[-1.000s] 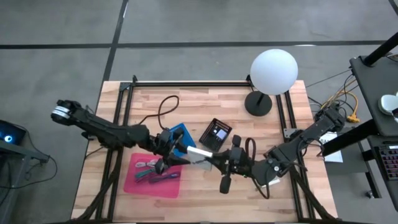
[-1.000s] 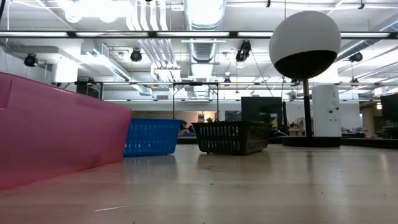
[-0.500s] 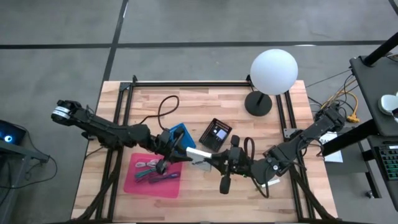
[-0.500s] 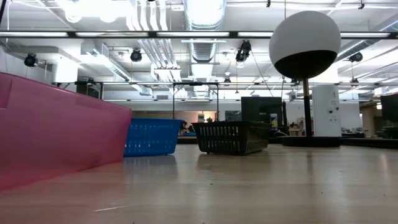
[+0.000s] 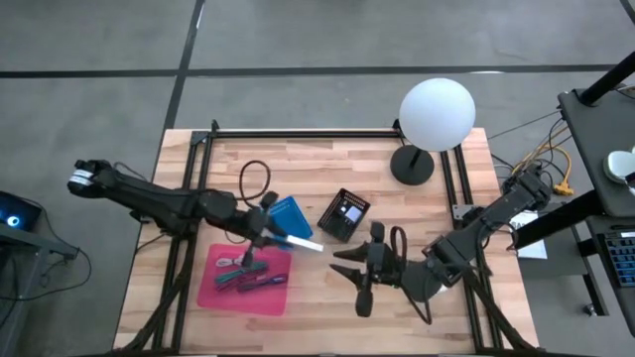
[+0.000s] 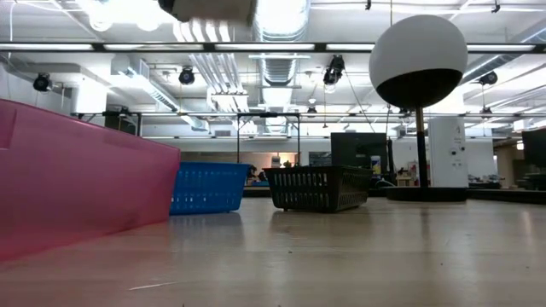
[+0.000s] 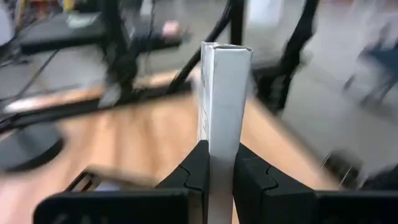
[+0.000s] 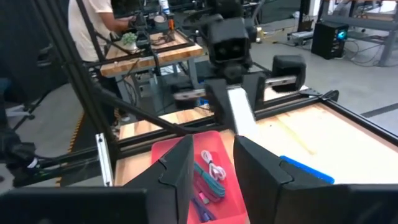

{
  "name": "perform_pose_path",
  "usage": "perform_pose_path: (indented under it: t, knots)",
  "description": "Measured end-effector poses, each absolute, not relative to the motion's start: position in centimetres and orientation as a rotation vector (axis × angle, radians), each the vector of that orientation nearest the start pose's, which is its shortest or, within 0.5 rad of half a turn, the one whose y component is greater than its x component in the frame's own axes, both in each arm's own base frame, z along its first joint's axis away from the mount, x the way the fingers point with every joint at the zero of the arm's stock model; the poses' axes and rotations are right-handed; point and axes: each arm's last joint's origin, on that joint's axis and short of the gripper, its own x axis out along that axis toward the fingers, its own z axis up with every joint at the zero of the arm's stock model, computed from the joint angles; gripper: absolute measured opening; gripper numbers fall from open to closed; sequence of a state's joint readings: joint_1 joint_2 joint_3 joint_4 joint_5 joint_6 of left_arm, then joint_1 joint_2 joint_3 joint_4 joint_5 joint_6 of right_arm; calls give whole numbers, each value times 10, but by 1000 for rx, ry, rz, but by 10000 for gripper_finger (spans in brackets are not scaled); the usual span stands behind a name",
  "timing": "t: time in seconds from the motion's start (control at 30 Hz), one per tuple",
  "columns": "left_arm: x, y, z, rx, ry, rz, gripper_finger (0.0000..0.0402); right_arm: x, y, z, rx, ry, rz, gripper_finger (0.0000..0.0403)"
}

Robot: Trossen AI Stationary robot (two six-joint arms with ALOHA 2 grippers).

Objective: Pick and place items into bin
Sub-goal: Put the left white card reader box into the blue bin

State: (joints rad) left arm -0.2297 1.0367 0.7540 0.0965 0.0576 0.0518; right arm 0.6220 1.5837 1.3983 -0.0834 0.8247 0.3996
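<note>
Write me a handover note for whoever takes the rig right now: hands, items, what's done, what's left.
Left hand: shut on the thin white box, held above the table at the pink bin's edge, beside the blue basket.
Right hand: open and empty, right of the box.
Done: bundled cables lie in the pink bin; the box is now in the left hand alone.
Left: drop the box into the blue basket. The black basket holds something pale I cannot identify.
</note>
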Motion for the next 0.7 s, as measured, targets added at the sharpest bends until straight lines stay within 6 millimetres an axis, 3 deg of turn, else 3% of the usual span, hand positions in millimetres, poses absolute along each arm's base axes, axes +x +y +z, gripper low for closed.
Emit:
perform_pose_path:
  t: [0.27,0.7]
  knots:
    - [203,-35,282,395,539,-164,24,304,193,357,208,169,-237,96]
    - [221,-25,248,769,946,-215,24,304,193,356,206,171,-240,70]
